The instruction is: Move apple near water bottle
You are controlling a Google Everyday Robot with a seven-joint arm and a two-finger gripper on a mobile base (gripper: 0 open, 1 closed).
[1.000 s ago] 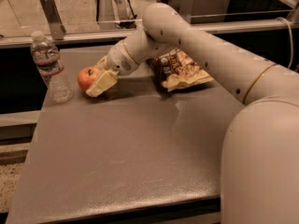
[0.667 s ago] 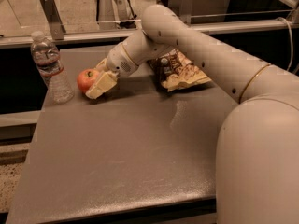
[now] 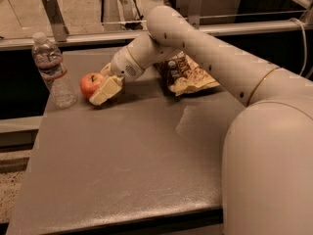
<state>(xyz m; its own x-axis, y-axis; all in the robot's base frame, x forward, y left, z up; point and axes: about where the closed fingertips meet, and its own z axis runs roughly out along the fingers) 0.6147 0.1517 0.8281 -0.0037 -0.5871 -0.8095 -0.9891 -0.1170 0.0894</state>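
The red apple (image 3: 89, 83) with yellowish patches sits low at the grey table's (image 3: 127, 165) far left, a short gap right of the water bottle (image 3: 53, 70). The bottle is clear and ribbed, with a white cap and a red-and-white label, and stands upright near the table's left edge. My gripper (image 3: 101, 84) reaches in from the right. Its cream fingers (image 3: 106, 90) are opening around the apple's right side, one in front and one behind. I cannot tell if the apple rests on the table or hangs just above it.
A crumpled brown and cream snack bag (image 3: 186, 75) lies at the back of the table, right of the gripper and under my arm (image 3: 205, 48). A metal rail (image 3: 244, 27) and posts run behind the table. The table's left edge drops off just past the bottle.
The gripper has opened around the apple. The bottle and the bag have not moved.
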